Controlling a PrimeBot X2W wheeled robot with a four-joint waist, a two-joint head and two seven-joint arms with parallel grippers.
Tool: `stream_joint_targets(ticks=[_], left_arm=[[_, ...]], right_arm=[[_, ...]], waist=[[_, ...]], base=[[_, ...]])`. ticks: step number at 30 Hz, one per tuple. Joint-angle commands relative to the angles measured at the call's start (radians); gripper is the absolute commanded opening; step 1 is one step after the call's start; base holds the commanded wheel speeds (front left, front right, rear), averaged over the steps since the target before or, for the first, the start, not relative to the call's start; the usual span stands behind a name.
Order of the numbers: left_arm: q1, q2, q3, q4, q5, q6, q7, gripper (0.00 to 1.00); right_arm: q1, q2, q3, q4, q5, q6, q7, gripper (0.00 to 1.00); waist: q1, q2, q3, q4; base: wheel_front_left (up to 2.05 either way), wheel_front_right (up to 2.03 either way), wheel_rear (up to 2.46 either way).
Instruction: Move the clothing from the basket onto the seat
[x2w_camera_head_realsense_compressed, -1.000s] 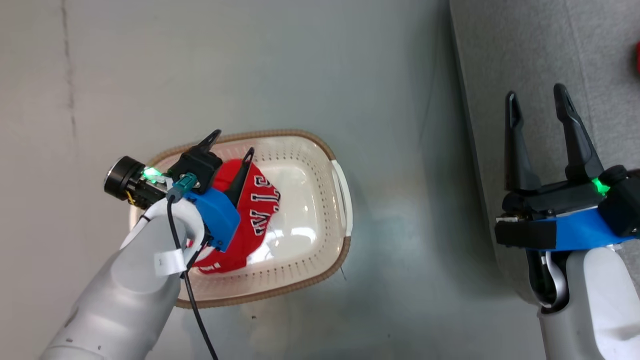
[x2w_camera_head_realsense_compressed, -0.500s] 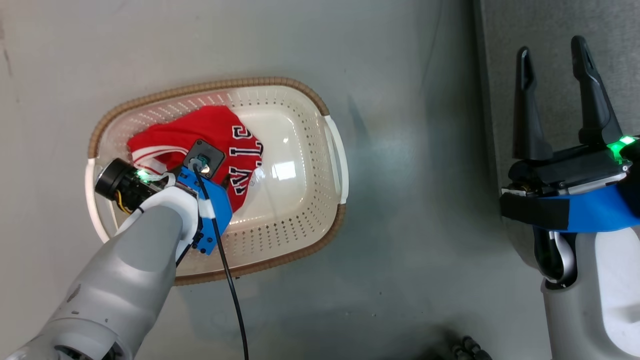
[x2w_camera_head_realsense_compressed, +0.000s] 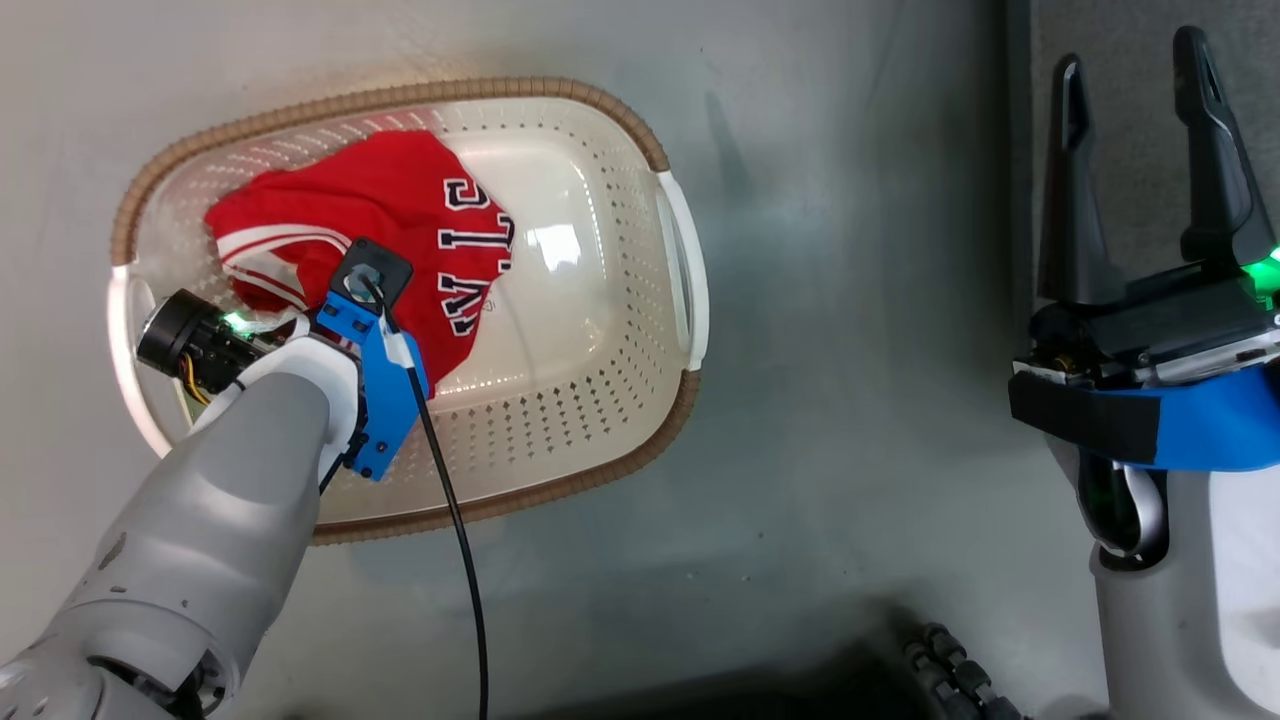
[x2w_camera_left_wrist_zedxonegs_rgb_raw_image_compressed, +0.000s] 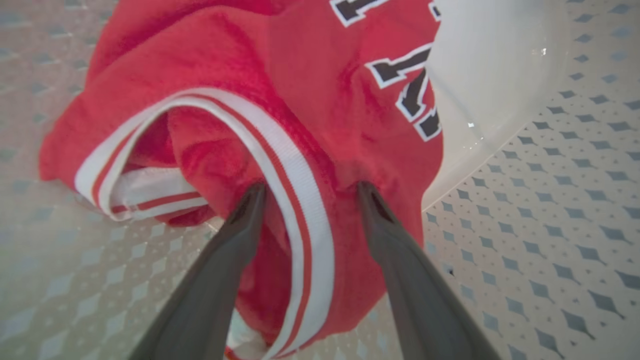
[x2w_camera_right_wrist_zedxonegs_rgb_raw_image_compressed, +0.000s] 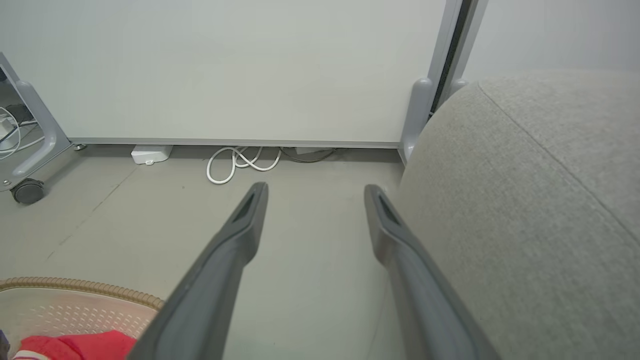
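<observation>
Jersey: the jersey (x2w_camera_head_realsense_compressed: 400, 220) is lying crumpled in the left half of the basket (x2w_camera_head_realsense_compressed: 590, 440), lettering facing up and its striped white band curling toward the robot.
Basket: it is sitting on the floor (x2w_camera_head_realsense_compressed: 850, 350), with a strip of bare floor separating it from the seat (x2w_camera_right_wrist_zedxonegs_rgb_raw_image_compressed: 540, 200) on the robot's right.
Left claw: the left claw (x2w_camera_left_wrist_zedxonegs_rgb_raw_image_compressed: 311, 186) is standing spread, with both fingertips (x2w_camera_left_wrist_zedxonegs_rgb_raw_image_compressed: 257, 192) pressing into the red fabric and straddling the striped band. It is not yet pinching anything.
Change: a second ago this claw was hovering above the jersey with its fingers slanting forward and down. Now it is plunging wrist-up into the basket and meeting the cloth.
Camera: the head is tilting too, so the basket's shift in the head view is not the basket moving.
Meaning: the reach is apparently ending and the closing is coming next. The jersey is still waiting to be lifted and carried over.
Right claw: the right claw (x2w_camera_head_realsense_compressed: 1130, 50) is staying spread and empty, hanging just beside the seat's rounded edge.
Risk: the fingers are likely catching only a thin fold, so the cloth may be slipping out on the lift.
</observation>
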Motion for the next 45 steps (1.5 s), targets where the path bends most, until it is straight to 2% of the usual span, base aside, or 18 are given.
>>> stream_joint_targets(ticks=[1, 12, 13, 14, 15, 26, 38, 45], left_arm=[[-0.011, 0.002, -0.005, 0.004, 0.004, 0.002, 0.002, 1.00], [-0.041, -0.018, -0.014, 0.011, -0.023, -0.001, -0.055, 1.00], [-0.041, -0.022, -0.021, 0.009, -0.021, -0.001, -0.058, 0.73], [-0.046, -0.021, -0.022, 0.008, -0.022, -0.001, -0.067, 0.41], [-0.045, -0.021, -0.028, 0.009, -0.023, -0.001, -0.065, 0.00], [-0.017, -0.040, -0.075, -0.024, -0.063, -0.002, -0.150, 0.00], [0.018, -0.075, -0.106, -0.069, -0.139, -0.002, -0.333, 0.00], [0.038, -0.078, -0.103, -0.101, -0.180, -0.002, -0.394, 0.00]], right_arm=[[-0.012, 0.001, 0.002, -0.007, 0.000, 0.000, -0.001, 1.00], [-0.019, 0.001, -0.006, -0.049, -0.012, 0.000, -0.001, 1.00], [-0.018, 0.001, -0.006, -0.050, -0.013, 0.000, -0.001, 1.00], [-0.019, 0.001, -0.007, -0.051, -0.013, 0.000, -0.001, 1.00], [-0.020, 0.001, -0.007, -0.050, -0.013, 0.000, -0.001, 1.00], [-0.020, 0.001, -0.012, -0.024, -0.003, 0.000, -0.001, 1.00], [0.033, 0.001, -0.024, 0.020, -0.023, 0.000, -0.001, 1.00], [0.072, 0.001, -0.027, 0.056, -0.029, 0.000, -0.001, 1.00]], waist=[[-0.0001, 0.0000, 0.018, -0.002], [-0.0001, 0.0000, 0.074, -0.004], [-0.0001, 0.0000, 0.076, -0.004], [-0.0001, 0.0000, 0.078, -0.005], [-0.0001, 0.0000, 0.079, -0.005], [-0.0001, 0.0000, 0.018, 0.007], [-0.0001, 0.0000, -0.166, 0.064], [-0.0001, 0.0000, -0.292, 0.091]], base=[[0.00, 0.00, 0.00], [0.00, 0.00, 0.00], [0.00, 0.00, 0.00], [0.00, 0.00, 0.00], [0.00, 0.00, 0.00], [0.00, 0.00, 0.00], [0.00, 0.00, 0.00], [0.00, 0.00, 0.00]])
